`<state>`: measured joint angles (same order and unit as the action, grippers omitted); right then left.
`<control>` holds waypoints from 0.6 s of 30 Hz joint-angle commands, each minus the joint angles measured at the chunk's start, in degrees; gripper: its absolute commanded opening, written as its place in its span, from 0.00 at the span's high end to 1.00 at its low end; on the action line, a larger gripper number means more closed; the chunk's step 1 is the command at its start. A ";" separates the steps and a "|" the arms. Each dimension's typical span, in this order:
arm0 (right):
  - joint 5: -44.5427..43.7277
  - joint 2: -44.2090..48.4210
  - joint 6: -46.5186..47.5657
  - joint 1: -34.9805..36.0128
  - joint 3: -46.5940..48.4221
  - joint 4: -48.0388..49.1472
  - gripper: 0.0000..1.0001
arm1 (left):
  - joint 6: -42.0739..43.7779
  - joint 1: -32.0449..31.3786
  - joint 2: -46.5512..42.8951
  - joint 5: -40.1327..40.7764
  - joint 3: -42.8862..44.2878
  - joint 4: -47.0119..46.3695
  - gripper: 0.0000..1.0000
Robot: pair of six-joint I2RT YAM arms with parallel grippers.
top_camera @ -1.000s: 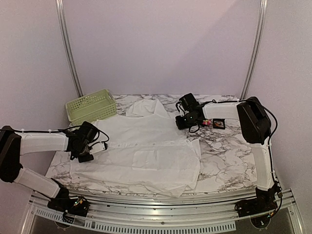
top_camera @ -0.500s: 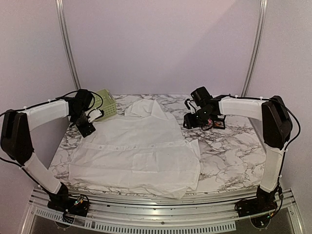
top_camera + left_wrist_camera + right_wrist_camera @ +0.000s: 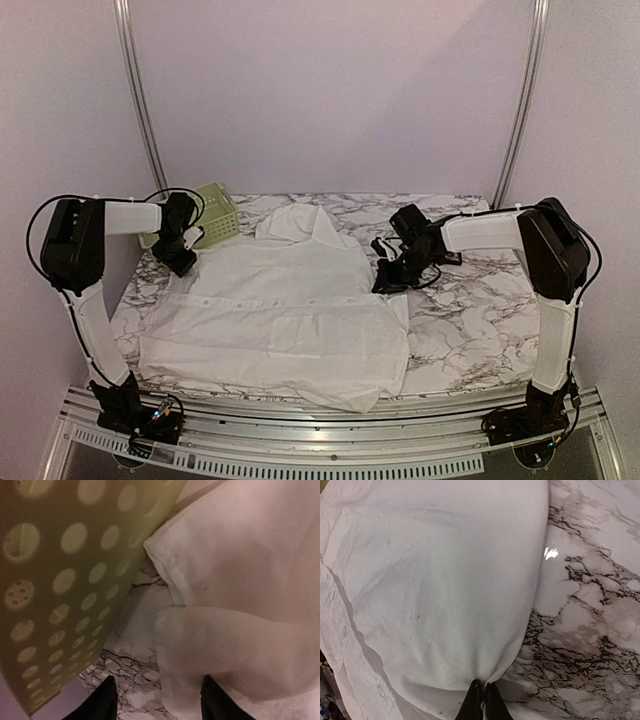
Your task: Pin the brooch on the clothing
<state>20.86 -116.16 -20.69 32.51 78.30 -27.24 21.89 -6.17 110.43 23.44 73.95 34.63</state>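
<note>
I see the shirt (image 3: 290, 300) spread flat on the marble table (image 3: 470, 320), a sleeve at the far side. My right gripper (image 3: 481, 697) is clenched on its right-hand edge. My left gripper (image 3: 161, 701) stands released over a shirt corner beside the green basket (image 3: 60, 580).

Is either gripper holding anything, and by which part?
The right gripper pinches the shirt at its edge; the left gripper is open, holding nothing.

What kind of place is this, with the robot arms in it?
Probably a robot test booth, not a home. Two robot arms are bolted to a metal rail at a marble-look table, with plain walls and metal posts around, and a white shirt laid out.
</note>
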 commanded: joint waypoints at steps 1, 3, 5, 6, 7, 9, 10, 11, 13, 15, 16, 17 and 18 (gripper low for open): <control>0.81 0.53 -1.11 -0.16 -2.28 -0.26 1.00 | -1.36 0.34 1.20 -1.19 -2.48 -2.25 0.63; -3.11 2.23 -2.18 -0.82 -3.97 -0.36 1.00 | -0.96 0.29 0.46 -3.13 -3.91 -2.47 0.85; -5.69 4.54 -3.57 -2.21 -6.91 0.63 1.00 | -0.37 0.30 -0.56 -4.40 -5.39 -2.85 1.00; -6.63 6.42 -4.14 -3.01 -8.40 1.22 1.00 | -0.09 0.29 -1.22 -5.04 -5.97 -3.03 1.00; -7.60 8.00 -4.75 -3.67 -9.94 1.70 1.00 | 0.23 0.33 -1.67 -5.53 -6.61 -3.26 1.00; -9.88 10.82 -4.97 -4.16 -12.25 2.16 1.00 | 0.52 0.16 -2.42 -6.77 -7.47 -3.45 1.00; -10.06 11.60 -4.78 -4.21 -13.10 2.16 1.00 | 0.54 0.00 -2.68 -7.35 -7.77 -3.52 1.00; -10.02 12.43 -4.40 -4.27 -13.62 1.86 1.00 | 0.53 -0.24 -2.85 -7.76 -7.91 -3.62 1.00; -10.29 13.32 -4.01 -4.26 -14.42 1.24 1.00 | 0.28 -0.81 -2.95 -8.49 -7.91 -3.73 1.00; -11.50 13.78 -3.79 -4.24 -14.79 1.37 1.00 | 0.18 -1.51 -2.59 -8.60 -7.59 -3.99 1.00; -11.90 13.72 -3.71 -4.27 -14.62 1.81 1.00 | 0.17 -1.81 -2.28 -8.33 -7.18 -4.19 1.00; -12.27 13.56 -3.60 -4.30 -14.00 2.00 1.00 | 0.11 -2.06 -1.86 -7.80 -6.73 -4.37 1.00; -12.89 13.10 -3.51 -4.34 -13.04 1.91 1.00 | 0.03 -2.19 -1.30 -7.00 -6.00 -4.49 1.00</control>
<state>12.58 -103.57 -24.40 28.75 64.62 -24.43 22.00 -7.40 107.81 17.08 67.35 30.57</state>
